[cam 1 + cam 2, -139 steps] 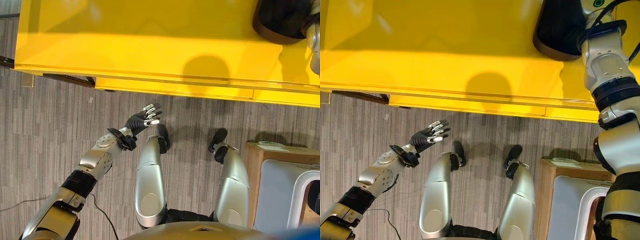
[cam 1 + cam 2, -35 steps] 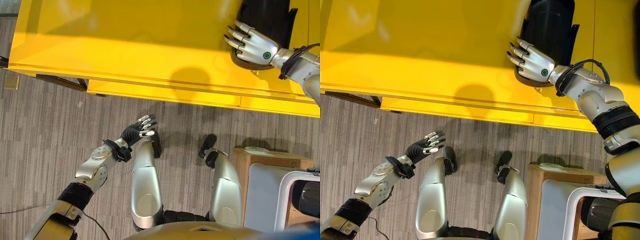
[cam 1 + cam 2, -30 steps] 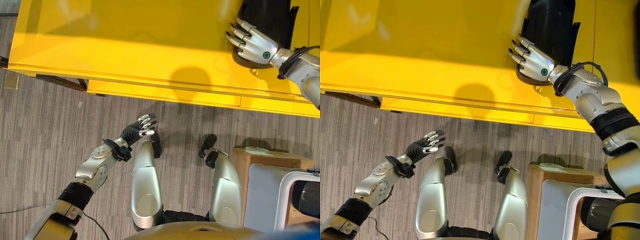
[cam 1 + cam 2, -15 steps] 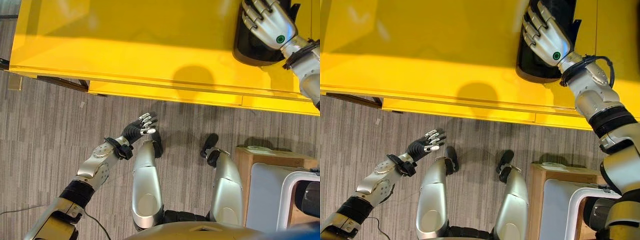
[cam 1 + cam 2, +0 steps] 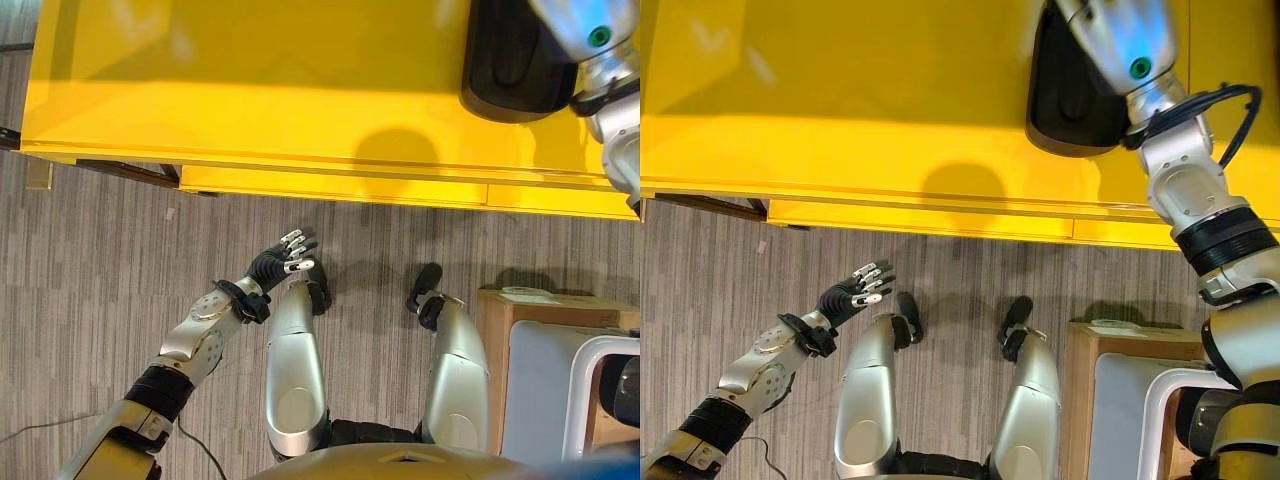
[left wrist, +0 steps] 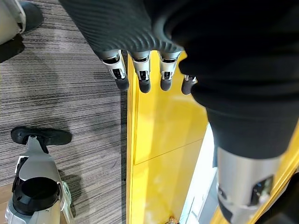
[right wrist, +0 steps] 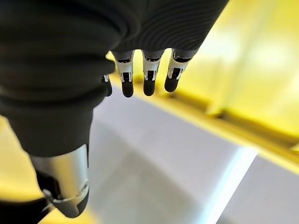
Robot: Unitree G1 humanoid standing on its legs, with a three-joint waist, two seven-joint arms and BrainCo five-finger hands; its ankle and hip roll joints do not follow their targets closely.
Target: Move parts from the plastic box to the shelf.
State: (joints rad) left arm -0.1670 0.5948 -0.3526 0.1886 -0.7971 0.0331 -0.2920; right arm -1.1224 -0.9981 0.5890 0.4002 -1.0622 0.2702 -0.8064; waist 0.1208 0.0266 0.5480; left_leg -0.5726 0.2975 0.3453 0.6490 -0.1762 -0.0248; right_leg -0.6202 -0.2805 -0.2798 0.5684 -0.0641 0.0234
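The black part [image 5: 1078,88] lies on the yellow shelf [image 5: 250,90], near its front edge and toward its right end, with its far end running out of the head views. The right hand [image 5: 1120,35] is above the part's right side; from the head views I cannot tell whether it touches the part. In its own wrist view the right hand [image 7: 140,70] has its fingers [image 7: 148,79] straight and spread, closed on nothing. The left hand [image 5: 285,255] hangs low over the floor [image 5: 90,260], just in front of the shelf's front edge and well apart from the part, fingers relaxed and holding nothing; its wrist view shows the same straight fingers [image 6: 140,77]. A white container [image 5: 570,400] on a wooden stand [image 5: 495,330] sits at the robot's right side; I take it for the plastic box, but its contents are hidden. As I judge it, at least 2 parts are already placed on the shelf, and whether more remain cannot be told.
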